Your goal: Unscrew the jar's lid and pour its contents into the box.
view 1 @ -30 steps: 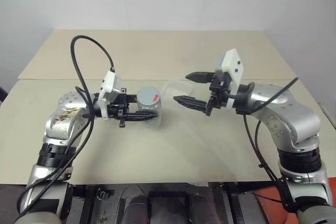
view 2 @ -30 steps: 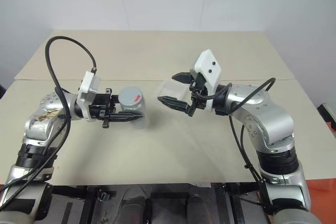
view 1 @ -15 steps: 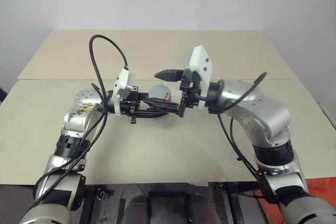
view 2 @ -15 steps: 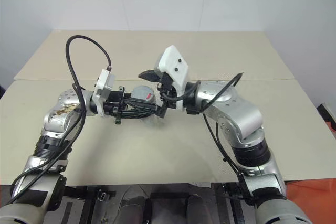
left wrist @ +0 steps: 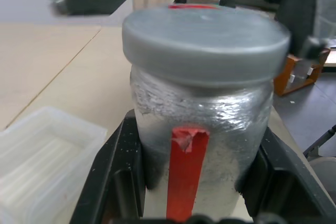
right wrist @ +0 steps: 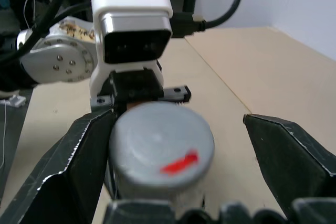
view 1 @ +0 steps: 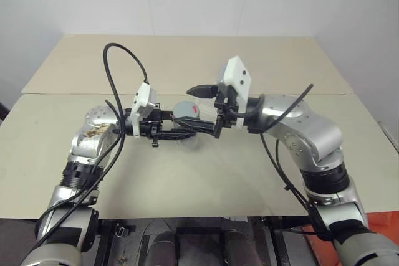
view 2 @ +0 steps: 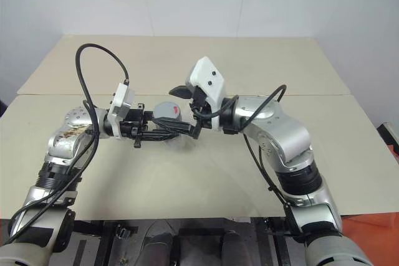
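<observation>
A: Whoa, the right gripper (view 1: 201, 107) just swung across. A second ago it hung well off to the side; now its spread fingers (right wrist: 84, 150) straddle the lid (right wrist: 160, 145).

B: Yep. The left gripper (view 1: 177, 130) still pinches the jar (left wrist: 202, 140), held above the table (view 1: 206, 179). Lid's still on, so I'd guess twisting comes next.

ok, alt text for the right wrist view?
The open right gripper straddles the jar's grey lid, one finger touching its side, the other apart. Behind it, the left gripper holds the jar over a beige table.
</observation>
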Controlling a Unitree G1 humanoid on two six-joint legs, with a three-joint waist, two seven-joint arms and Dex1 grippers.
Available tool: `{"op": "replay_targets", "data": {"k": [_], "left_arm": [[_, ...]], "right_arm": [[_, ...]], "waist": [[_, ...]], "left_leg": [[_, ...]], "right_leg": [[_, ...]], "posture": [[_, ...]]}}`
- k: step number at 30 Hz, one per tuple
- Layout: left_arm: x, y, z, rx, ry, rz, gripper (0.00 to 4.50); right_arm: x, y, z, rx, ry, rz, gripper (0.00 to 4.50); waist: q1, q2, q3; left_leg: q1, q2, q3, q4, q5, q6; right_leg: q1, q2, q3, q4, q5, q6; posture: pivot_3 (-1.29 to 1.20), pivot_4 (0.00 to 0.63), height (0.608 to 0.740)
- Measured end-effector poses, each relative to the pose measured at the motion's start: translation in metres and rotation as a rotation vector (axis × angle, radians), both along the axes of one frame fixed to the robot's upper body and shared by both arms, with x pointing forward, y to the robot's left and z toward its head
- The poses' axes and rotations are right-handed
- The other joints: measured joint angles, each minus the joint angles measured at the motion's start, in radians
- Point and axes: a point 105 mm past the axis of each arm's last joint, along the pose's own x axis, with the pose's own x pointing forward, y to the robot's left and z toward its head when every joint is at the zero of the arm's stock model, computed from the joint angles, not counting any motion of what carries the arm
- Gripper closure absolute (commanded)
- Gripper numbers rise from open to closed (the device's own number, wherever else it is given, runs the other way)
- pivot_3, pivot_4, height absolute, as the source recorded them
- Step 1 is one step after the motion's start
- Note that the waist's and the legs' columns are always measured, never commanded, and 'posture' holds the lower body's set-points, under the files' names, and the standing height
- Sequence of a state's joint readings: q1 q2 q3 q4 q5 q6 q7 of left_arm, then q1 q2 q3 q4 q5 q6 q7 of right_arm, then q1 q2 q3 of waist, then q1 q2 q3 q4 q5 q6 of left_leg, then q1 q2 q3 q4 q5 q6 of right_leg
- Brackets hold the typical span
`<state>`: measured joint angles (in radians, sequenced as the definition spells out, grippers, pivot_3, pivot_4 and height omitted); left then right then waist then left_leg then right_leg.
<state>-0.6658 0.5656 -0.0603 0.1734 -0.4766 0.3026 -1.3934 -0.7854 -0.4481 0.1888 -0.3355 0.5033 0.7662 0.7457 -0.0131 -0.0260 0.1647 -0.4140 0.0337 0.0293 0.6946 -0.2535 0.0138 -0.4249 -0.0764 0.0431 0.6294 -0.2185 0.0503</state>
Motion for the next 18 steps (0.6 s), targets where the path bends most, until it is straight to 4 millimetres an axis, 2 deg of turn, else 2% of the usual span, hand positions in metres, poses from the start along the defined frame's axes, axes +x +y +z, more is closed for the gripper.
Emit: {"op": "replay_targets", "data": {"k": [5,10,18], "left_arm": [[0.001,0.006,0.002,0.007,-0.006,0.017,2.57],[-0.006,0.007,0.005,0.005,-0.023,-0.015,2.57],[-0.008,0.006,0.006,0.003,-0.029,-0.023,2.57]], "right_arm": [[0.0,-0.013,0.0,-0.009,-0.003,-0.018,0.03],[0.017,-0.045,0.004,0.009,-0.012,-0.169,0.03],[0.015,-0.053,0.0,0.008,0.002,-0.172,0.03]], "waist": [[0.0,0.0,0.0],[0.002,0.0,0.0],[-0.001,0.0,0.0]], "left_leg": [[0.0,0.0,0.0,0.0,0.0,0.0],[0.0,0.0,0.0,0.0,0.0,0.0],[0.0,0.0,0.0,0.0,0.0,0.0]], "right_leg": [[0.0,0.0,0.0,-0.001,0.0,0.0],[0.0,0.0,0.0,-0.001,0.0,0.0],[0.0,0.0,0.0,-0.001,0.0,0.0]], "posture": [[0.0,0.15,0.74],[0.0,0.15,0.74],[0.0,0.15,0.74]]}}
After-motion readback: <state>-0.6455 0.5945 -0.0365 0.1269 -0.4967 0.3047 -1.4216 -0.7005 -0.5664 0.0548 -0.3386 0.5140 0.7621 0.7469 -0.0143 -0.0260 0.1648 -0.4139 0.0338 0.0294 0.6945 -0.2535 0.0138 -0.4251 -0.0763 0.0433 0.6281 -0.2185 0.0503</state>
